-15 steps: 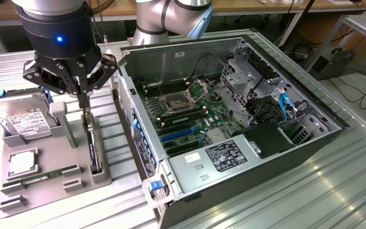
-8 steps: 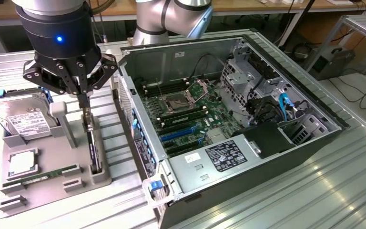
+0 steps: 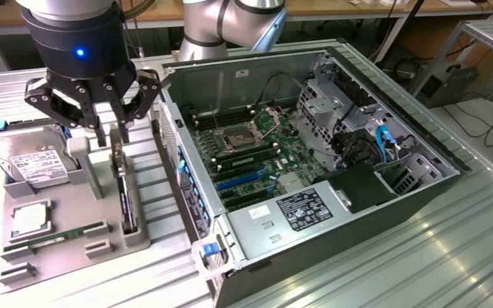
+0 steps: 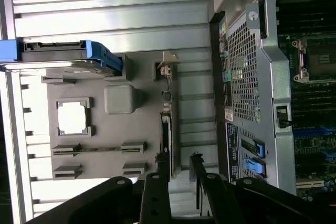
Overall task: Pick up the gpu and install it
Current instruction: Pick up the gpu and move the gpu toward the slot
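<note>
The gpu (image 3: 126, 196) stands on edge in a slot of the grey tray (image 3: 58, 263), a thin dark card with its silver bracket end towards the arm. My gripper (image 3: 112, 136) hangs straight over that end, open, its two dark fingers apart with a gap between them. From the wrist view the gpu (image 4: 169, 124) is a narrow strip running away from the gripper (image 4: 179, 170), whose fingertips stand either side of the card's line. Nothing is held. The fan side of the card is hidden.
The open computer case (image 3: 418, 186) lies to the exterior view's right, motherboard (image 3: 255, 151) and blue slots (image 3: 239, 182) exposed. The tray also carries a hard drive (image 3: 25, 162), a processor chip (image 3: 31, 219) and a green memory stick (image 3: 56, 235). Ribbed metal table (image 3: 452, 256) surrounds everything.
</note>
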Robot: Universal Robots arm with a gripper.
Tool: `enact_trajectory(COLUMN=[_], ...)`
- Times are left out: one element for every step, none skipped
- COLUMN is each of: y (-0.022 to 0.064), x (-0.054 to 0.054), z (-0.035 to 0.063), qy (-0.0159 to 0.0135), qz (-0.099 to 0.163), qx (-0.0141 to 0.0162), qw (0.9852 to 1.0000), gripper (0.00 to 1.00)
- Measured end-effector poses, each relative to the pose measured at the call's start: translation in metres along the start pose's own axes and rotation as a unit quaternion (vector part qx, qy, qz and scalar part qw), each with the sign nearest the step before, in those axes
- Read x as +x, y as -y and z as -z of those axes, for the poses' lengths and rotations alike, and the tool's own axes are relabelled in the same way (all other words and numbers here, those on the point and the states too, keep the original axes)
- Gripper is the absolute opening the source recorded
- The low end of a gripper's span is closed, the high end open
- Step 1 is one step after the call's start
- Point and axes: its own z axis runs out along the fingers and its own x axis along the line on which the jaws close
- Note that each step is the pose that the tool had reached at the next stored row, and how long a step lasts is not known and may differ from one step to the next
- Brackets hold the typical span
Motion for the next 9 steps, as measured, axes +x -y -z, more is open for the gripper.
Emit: enact_trajectory(y=[0.0,0.0,0.0,0.0,-0.0002,-0.0004,-0.0005,-0.0005,-0.0004], x=[0.0,0.0,0.0,0.0,0.0,0.0002,0.0003,0.0007,0.0012], z=[0.0,0.0,0.0,0.0,-0.0002,-0.0014,-0.0036,-0.0055,-0.0075], qy=[0.0,0.0,0.0,0.0,0.0002,0.0008,0.0008,0.0008,0.0008], qz=[0.0,0.0,0.0,0.0,0.0,0.0,0.0,0.0,0.0], qx=[0.0,0.0,0.0,0.0,0.0001,0.0001,0.0002,0.0002,0.0002], qw=[1.0,1.0,1.0,1.0,1.0,1.0,1.0,1.0,1.0], gripper=[0.36,0.36,0.42,0.42,0.42,0.42,0.42,0.42,0.42])
